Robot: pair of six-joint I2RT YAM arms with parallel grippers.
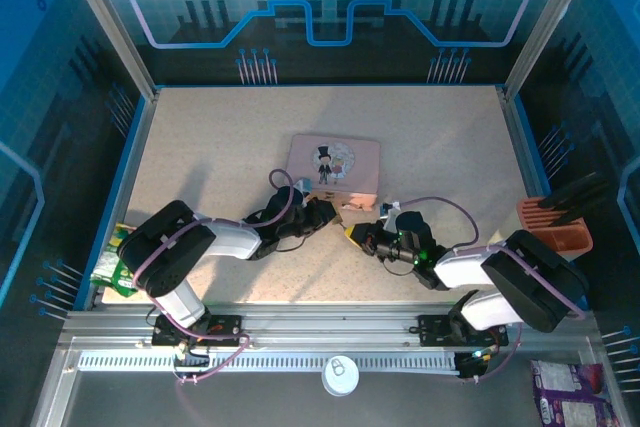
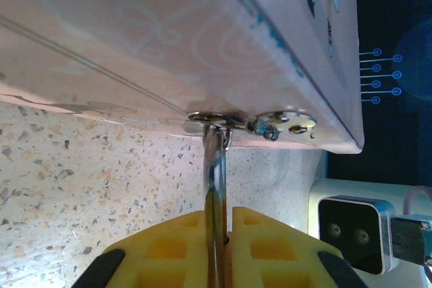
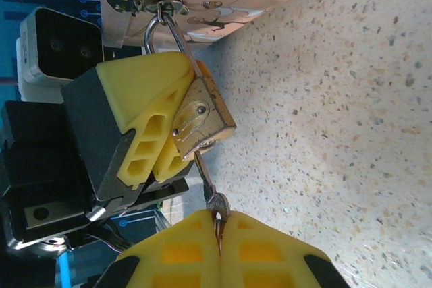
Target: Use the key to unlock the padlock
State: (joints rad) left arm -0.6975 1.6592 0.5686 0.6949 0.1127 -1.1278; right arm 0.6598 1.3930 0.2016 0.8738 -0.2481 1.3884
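So the left gripper (image 2: 218, 227) is clamping its yellow fingers (image 3: 145, 96) shut around the little brass padlock (image 3: 204, 116). The silver shackle (image 3: 158, 28) is hooking through the hasp (image 3: 145, 1) on the near side of the pink cartoon tin (image 1: 333, 165), which is sitting mid-bench (image 1: 220, 137). The right gripper (image 3: 219, 227) is pinching the key (image 3: 204, 179) between fingers squeezed nearly together. The key's tip is touching the bottom end of the padlock body, though I can't tell how deep it's going in. From above, both grippers are meeting nose to nose just in front of the tin's near edge.
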